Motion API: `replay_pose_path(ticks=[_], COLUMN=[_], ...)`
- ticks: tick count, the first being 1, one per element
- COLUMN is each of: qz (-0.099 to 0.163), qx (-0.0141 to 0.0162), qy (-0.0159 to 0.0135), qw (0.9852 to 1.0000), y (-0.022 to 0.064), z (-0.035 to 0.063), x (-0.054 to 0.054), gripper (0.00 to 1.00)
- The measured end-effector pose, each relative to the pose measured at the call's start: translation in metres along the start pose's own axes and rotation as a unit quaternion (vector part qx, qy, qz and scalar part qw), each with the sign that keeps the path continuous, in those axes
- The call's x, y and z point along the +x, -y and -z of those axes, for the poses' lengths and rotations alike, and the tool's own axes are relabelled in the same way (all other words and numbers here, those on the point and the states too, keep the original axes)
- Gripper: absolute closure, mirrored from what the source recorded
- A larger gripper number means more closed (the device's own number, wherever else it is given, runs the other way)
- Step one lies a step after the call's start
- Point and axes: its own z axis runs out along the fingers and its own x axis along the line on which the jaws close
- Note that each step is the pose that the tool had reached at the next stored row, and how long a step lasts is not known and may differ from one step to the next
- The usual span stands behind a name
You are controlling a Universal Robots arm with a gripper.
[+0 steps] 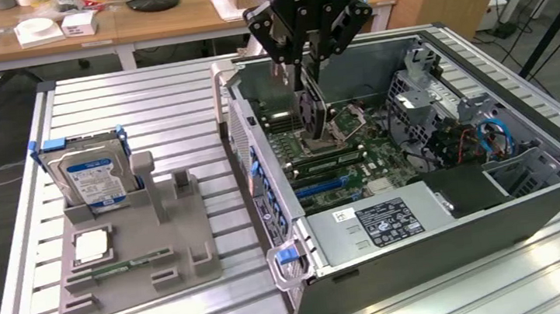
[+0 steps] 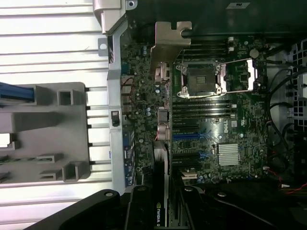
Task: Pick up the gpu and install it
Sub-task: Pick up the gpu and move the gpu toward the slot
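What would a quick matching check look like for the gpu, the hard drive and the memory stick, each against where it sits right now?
Things:
1. gpu
2. hard drive
3. memory stick

Places:
A. standing upright in the grey holder
B. held by the gripper above the motherboard
C. lying low in a slot of the grey holder

Pairs: 1-B, 2-A, 3-C

One gpu [image 1: 312,114], one hard drive [image 1: 95,180], one memory stick [image 1: 126,264], one computer case [image 1: 457,252], one claw [image 1: 305,76].
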Motion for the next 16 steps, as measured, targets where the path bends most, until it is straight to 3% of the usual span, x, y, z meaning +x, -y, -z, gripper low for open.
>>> replay_pose_path(ticks=[16], qz=[0.0], qx=[0.0], qy=[0.0], qw=[1.0], y=[-0.0003], z=[-0.0001], x=[-0.0033], gripper=[0.74])
